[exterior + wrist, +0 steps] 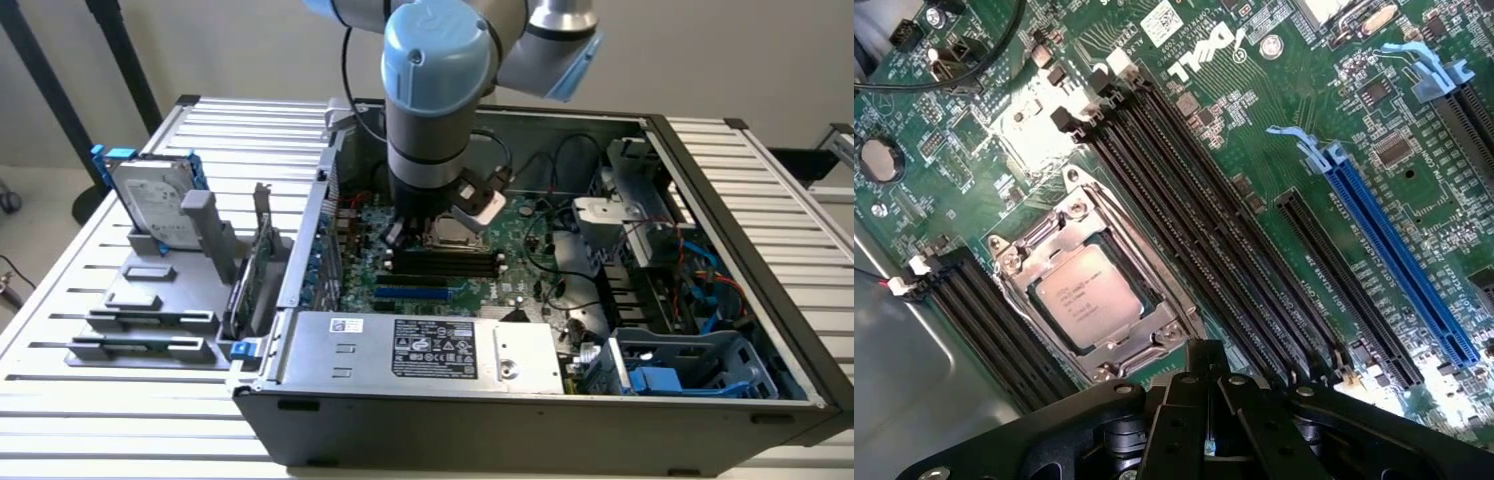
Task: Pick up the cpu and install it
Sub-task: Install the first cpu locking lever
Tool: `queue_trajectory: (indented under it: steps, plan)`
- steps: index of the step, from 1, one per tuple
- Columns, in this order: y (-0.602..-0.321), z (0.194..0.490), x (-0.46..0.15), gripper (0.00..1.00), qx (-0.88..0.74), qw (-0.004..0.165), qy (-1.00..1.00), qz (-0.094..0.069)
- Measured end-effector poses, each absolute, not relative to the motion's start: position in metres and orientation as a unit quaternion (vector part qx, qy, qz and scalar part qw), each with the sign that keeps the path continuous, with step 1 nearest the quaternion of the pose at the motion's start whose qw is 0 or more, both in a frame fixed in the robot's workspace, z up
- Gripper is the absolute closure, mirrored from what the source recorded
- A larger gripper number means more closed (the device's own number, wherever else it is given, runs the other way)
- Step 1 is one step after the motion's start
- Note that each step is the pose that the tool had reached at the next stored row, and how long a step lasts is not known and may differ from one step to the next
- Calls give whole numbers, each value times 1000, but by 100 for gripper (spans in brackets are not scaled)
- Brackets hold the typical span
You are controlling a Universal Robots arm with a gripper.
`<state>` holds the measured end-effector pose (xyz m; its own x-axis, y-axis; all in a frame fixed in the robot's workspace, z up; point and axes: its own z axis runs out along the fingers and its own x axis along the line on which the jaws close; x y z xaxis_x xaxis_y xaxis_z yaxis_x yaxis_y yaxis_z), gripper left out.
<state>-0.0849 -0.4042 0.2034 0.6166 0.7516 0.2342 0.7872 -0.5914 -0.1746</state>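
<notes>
1. The arm reaches down into the open case on the table, over the board.
2. The cpu lies flat in its socket, inside the metal frame, between two banks of memory slots.
3. The hand hangs just above the socket's edge, touching nothing I can make out; its fingers look drawn together and hold nothing.
4. Risk: if the chip sits slightly askew, any downward press could bend the socket pins.
5. Risk: the hand is close to the memory slots and frame; a sideways drift could knock them.
6. The hard drive stands on the rack at the exterior view's left, well apart.
</notes>
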Motion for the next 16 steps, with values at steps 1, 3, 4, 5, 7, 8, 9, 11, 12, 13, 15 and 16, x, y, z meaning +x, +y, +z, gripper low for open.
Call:
queue_trajectory:
  steps: [1, 3, 4, 5, 7, 8, 9, 11, 12, 13, 15, 16]
  plan:
    - [-404, 202, -85, 89, -889, 131, -433, -68]
    - [-404, 200, -85, 89, -889, 131, -433, -68]
    - [-404, 199, -85, 89, -889, 131, -433, -68]
    - [-404, 199, -85, 89, -889, 131, -433, -68]
    - [-403, 197, -85, 89, -889, 131, -432, -68]
    - [-402, 196, -85, 89, -889, 131, -432, -68]
    - [-402, 195, -85, 89, -889, 131, -432, -68]
    - [-402, 194, -85, 89, -889, 131, -433, -68]
    - [-402, 194, -85, 89, -889, 131, -433, -68]
    - [-402, 194, -86, 89, -889, 131, -433, -68]
    - [-401, 194, -86, 89, -890, 131, -432, -67]
    - [-401, 195, -86, 89, -890, 132, -432, -66]
